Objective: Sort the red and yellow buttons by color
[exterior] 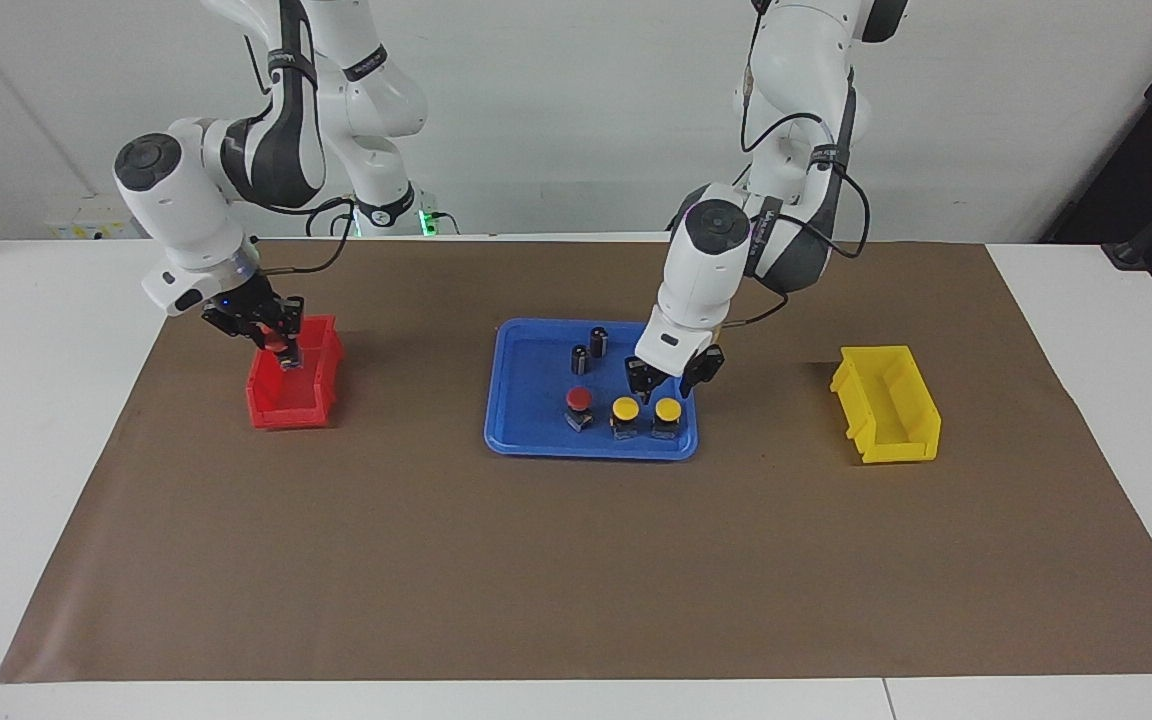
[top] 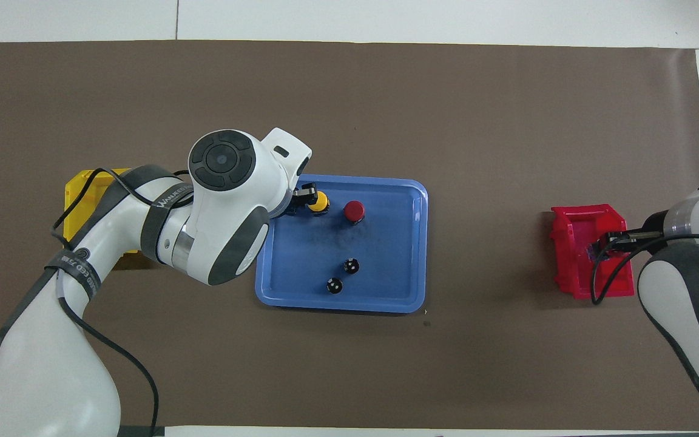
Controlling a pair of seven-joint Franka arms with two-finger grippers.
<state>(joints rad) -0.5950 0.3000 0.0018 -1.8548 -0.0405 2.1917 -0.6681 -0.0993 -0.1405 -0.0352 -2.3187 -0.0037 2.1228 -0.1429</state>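
1. Blue tray (exterior: pixel 506 400) of smooth plastic, rounded corners, raised rim, lying mid-table on a matte brown mat (exterior: pixel 576 560)
2. In the tray, in a row along its edge farthest from the robots: one red button (exterior: pixel 578 400) and two yellow buttons (exterior: pixel 625 408), (exterior: pixel 668 408), each a round glossy cap on a stubby dark body; nearer the robots, two dark capless cylinders (exterior: pixel 588 350) standing upright
3. Left gripper (exterior: pixel 663 383) just over the yellow pair, fingers apart, gripping nothing; in the overhead view the left arm covers the yellow button toward its own end of the table
4. Right gripper (exterior: pixel 274 338) over the red bin (exterior: pixel 266 410), clamped on a second red button (exterior: pixel 277 343); button small and partly masked by the fingers
5. Yellow bin (exterior: pixel 886 440), open-fronted moulded plastic, toward the left arm's end; largely covered by the arm in the overhead view
6. Wide bare mat between tray and each bin, and along the edge farthest from the robots
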